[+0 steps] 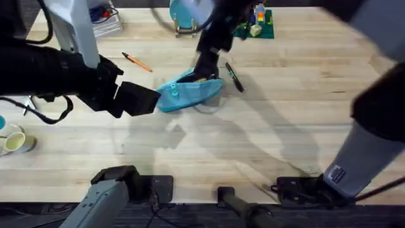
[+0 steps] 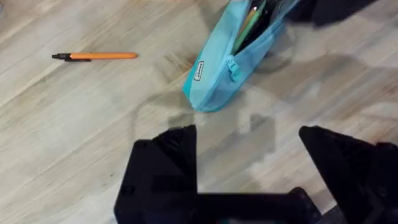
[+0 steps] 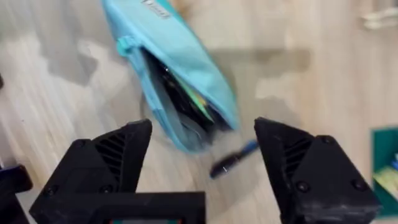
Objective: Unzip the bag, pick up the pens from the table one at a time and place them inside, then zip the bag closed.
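Observation:
The light blue bag (image 1: 190,94) lies at the middle of the table (image 1: 209,152), its zipper open and dark contents showing inside (image 2: 230,62) (image 3: 180,68). An orange pen (image 1: 136,61) (image 2: 99,56) rests on the wood left of and behind the bag. Just right of the bag lies a black pen (image 1: 234,77) (image 3: 233,160). My left gripper (image 1: 142,98) (image 2: 249,137) is open and empty, close to the bag's left end. Over the bag's right end my right gripper (image 1: 205,66) (image 3: 202,143) hangs open, fingers straddling that end.
A round teal object on a wooden stand (image 1: 183,16) and a green plate with toy bricks (image 1: 256,25) stand at the back edge. A wire basket (image 1: 104,19) is at the back left, and mugs (image 1: 12,140) sit at the far left. Bare wood stretches in front of the bag.

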